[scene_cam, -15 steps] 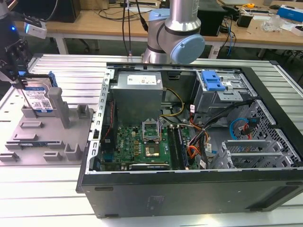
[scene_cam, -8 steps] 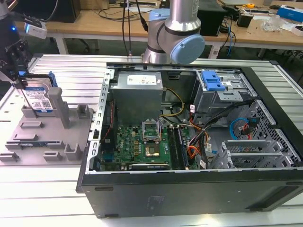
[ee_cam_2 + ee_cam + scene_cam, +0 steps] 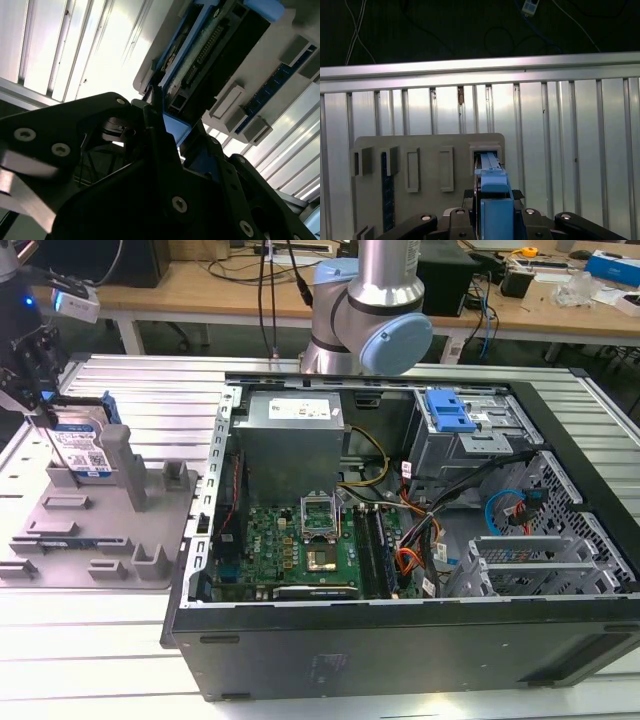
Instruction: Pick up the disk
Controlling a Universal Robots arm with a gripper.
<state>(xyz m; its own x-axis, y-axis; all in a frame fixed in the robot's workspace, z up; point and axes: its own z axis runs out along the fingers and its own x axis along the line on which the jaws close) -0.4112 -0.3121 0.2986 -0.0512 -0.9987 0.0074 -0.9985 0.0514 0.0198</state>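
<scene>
Ribbed metal table (image 3: 120,640) carries an open computer case (image 3: 400,540) and, toward its far corner on the exterior view's left, a grey fixture (image 3: 90,530). I see the disk (image 3: 82,445) standing on edge in a slot at the fixture's back edge. My hand (image 3: 40,405) is at the disk's top edge, its fingers (image 3: 155,97) narrowed onto the blue side rail (image 3: 495,200).
</scene>
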